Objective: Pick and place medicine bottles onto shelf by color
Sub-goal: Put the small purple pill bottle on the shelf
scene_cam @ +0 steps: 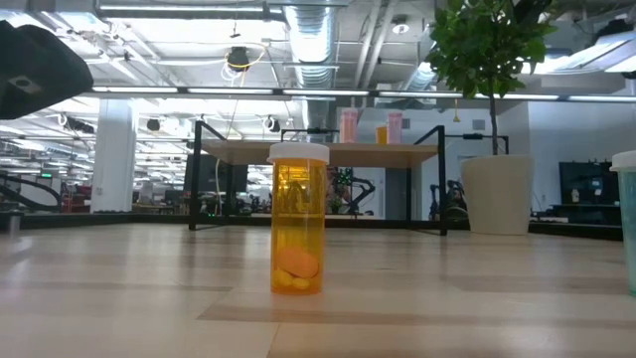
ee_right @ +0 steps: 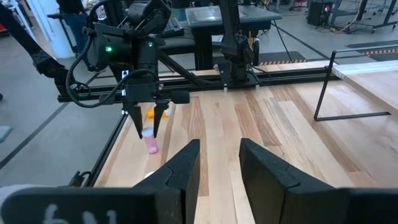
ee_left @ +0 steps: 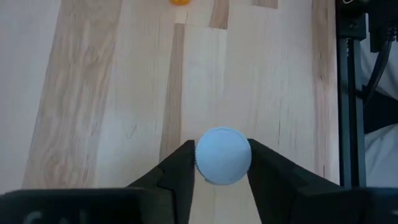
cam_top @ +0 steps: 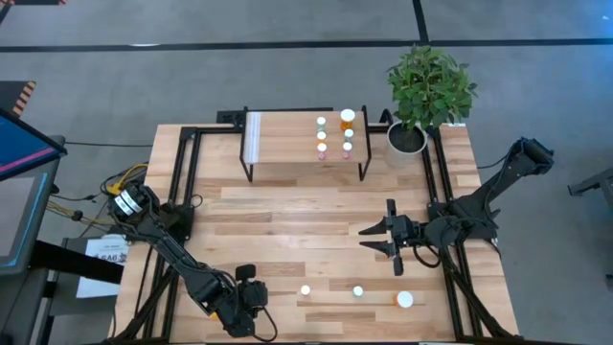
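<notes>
At the wooden tabletop's near-left corner, left tool (ee_left: 222,163) pinches a round, white-capped pink bottle (ee_left: 222,155).

Two dark jointed arms — black tapered fingers (ee_left: 273,180), green indicator light.

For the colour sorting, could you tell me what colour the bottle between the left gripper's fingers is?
Pink body under a white cap; the bottle shows best in the right wrist view.

looks like a big open robotics lab / industrial office space. behind the wooden worktop (scene_cam: 149,288) you've got exposed silver ducts (scene_cam: 308,25) and strip lights (scene_cam: 199,89) overhead, more desks with monitors (ee_right: 214,14), and bare grey concrete floor (cam_top: 239,67) around it.
</notes>
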{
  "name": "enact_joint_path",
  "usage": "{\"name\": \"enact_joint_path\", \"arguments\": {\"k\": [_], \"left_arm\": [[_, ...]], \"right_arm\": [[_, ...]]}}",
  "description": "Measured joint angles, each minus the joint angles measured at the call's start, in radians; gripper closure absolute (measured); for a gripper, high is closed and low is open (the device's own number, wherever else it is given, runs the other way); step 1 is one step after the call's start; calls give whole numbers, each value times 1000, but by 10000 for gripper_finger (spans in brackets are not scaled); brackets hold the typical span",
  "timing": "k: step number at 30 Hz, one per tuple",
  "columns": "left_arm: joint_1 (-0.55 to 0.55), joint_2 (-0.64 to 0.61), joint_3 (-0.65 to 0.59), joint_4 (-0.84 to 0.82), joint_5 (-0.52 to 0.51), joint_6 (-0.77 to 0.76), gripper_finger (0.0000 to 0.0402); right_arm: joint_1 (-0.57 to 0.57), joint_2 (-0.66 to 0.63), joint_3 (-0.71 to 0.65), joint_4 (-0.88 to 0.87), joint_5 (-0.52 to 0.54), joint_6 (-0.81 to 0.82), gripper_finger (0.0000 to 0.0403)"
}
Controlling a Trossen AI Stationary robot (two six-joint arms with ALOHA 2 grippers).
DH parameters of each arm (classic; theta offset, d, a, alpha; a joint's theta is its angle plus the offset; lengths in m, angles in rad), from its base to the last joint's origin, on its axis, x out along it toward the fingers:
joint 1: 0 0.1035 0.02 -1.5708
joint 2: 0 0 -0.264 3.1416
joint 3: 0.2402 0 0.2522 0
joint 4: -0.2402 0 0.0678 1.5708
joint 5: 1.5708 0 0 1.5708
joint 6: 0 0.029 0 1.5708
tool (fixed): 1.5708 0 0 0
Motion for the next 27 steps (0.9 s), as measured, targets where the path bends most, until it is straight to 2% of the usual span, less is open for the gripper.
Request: {"name": "enact_joint_path", "arguments": {"k": [4, 8, 12, 16, 20, 27], "left_arm": [[9, -3, 0, 0, 8, 0, 307], [31, -22, 0, -6, 38, 0, 307], [65, -78, 0, -32, 57, 24, 297], [123, -171, 0, -134, 57, 49, 296], [225, -279, 0, -243, 57, 72, 298], [475, -431, 10, -301, 138, 252, 298]], "right_arm": [[0, 0, 0, 0, 0, 0, 270], [0, 0, 0, 0, 0, 0, 270], [0, 0, 0, 0, 0, 0, 269], [0, 0, 0, 0, 0, -1, 270], [0, 0, 0, 0, 0, -7, 269], [-9, 0, 0, -1, 0, -9, 270]]}}
